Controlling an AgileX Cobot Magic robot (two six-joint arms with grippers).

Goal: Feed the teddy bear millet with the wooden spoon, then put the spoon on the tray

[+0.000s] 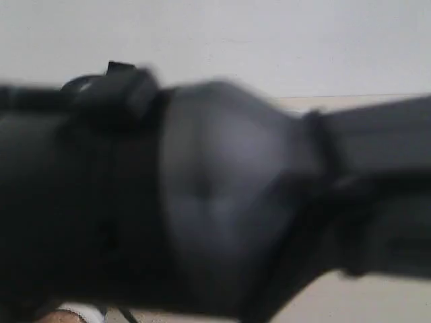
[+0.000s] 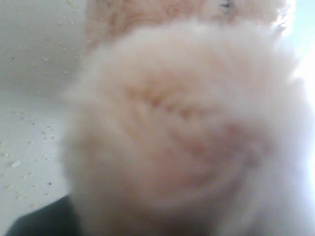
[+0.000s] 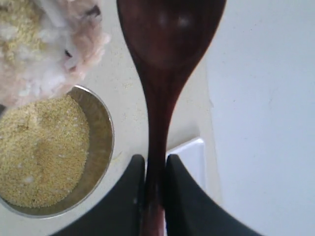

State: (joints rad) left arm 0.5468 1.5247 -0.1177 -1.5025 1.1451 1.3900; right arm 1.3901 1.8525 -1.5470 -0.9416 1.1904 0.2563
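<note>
- wooden spoon point(image 3: 170, 44): handle clamped between the right pincer point(image 3: 156, 164) jaws, held off the table; no grains seen on its bowl.
- millet point(image 3: 42, 152): heaped in steel bowl point(image 3: 106, 137), near the spoon; grains also stuck in teddy bear point(image 3: 54, 54) fur at the bowl's rim.
- Progress, judged: feeding looks done or nearly done; spoon not yet on tray.
- tray point(image 3: 194, 155): only a white corner shows, beside the handle; probably it.
- left pincer: fur fills its camera, jaws mostly together, likely on the teddy bear.
- Exterior view blocked by a dark blurred arm point(image 1: 202, 202).
</note>
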